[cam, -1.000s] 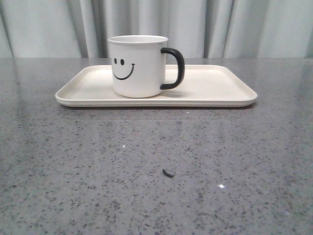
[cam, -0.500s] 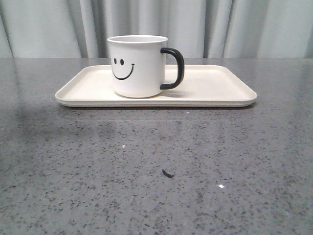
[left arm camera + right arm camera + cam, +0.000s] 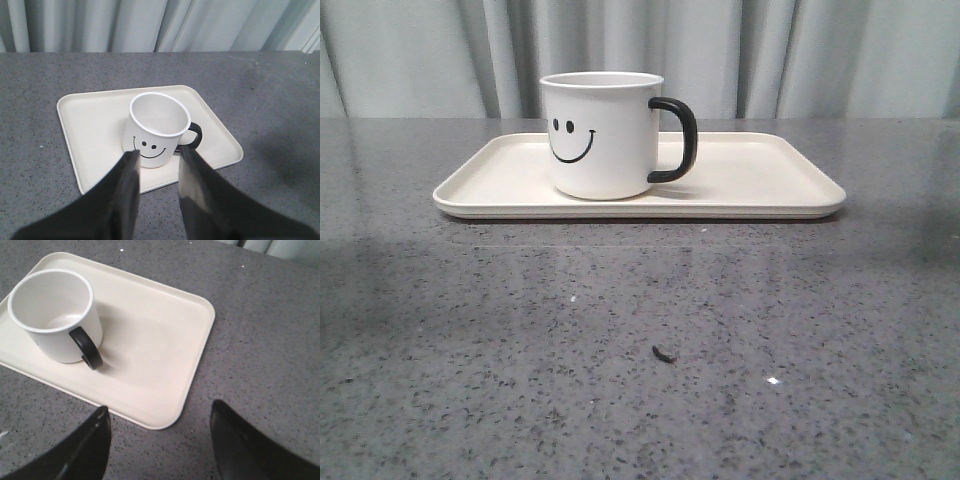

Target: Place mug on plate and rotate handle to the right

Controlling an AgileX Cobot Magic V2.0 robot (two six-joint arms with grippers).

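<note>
The mug [image 3: 601, 135] stands upright on the plate [image 3: 760, 180], left of the plate's middle in the front view, its smiley face towards the camera and the handle [image 3: 678, 140] pointing to the right. The work on the mug still looks to be ahead: the mug is on the plate and the handle faces right, just as before, and the arms have yet to move it. Neither arm shows in the front view. In the left wrist view the left claw [image 3: 157, 172] hangs above the near edge of the plate with its fingers a narrow gap apart, holding nothing and not touching the mug, which sits just beyond the tips. In the right wrist view the right claw [image 3: 160, 440] is spread wide and empty over the bare grey speckled worktop [image 3: 640, 400], off the plate's corner and well apart from the mug. Around the plate the worktop carries only a small dark speck [image 3: 663, 354] near the front, far from everything, and pale curtains [image 3: 800, 55] hang behind. Nothing stands in the way of either arm; the only risk I see is the left claw brushing the mug if it moves forward.
</note>
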